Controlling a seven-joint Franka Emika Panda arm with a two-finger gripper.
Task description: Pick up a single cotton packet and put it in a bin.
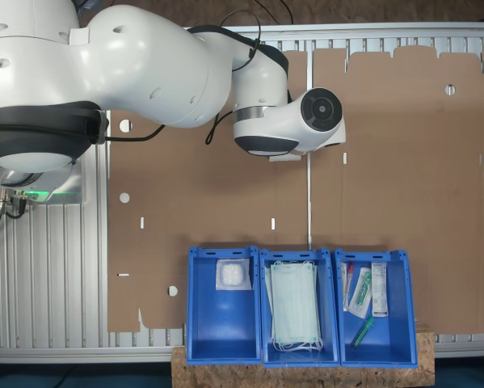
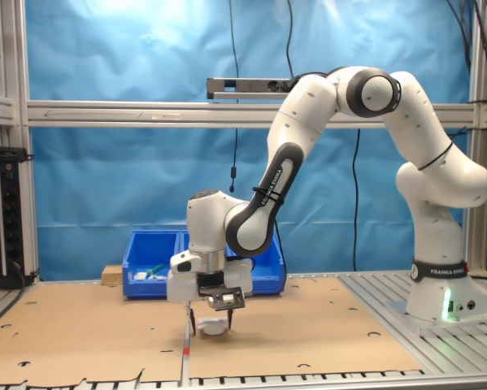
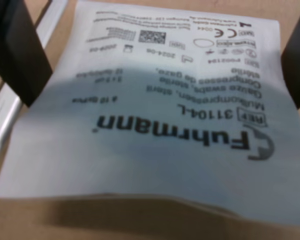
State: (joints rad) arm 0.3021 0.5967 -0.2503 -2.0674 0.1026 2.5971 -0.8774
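Gripper low over the cardboard sheet, fingers spread either side of the cotton packet lying flat between them; gripper open, packet not gripped.

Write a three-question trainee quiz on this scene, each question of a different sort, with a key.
1. True or false: the gripper has its fingers on either side of the cotton packet on the cardboard.
2. Multiple choice: in the first exterior view, the middle blue bin holds (A) face masks, (B) syringes, (C) nothing.
3. Fill in: the bin at the first exterior view's left holds a single white ____.

Key: 1 true; 2 A; 3 packet.
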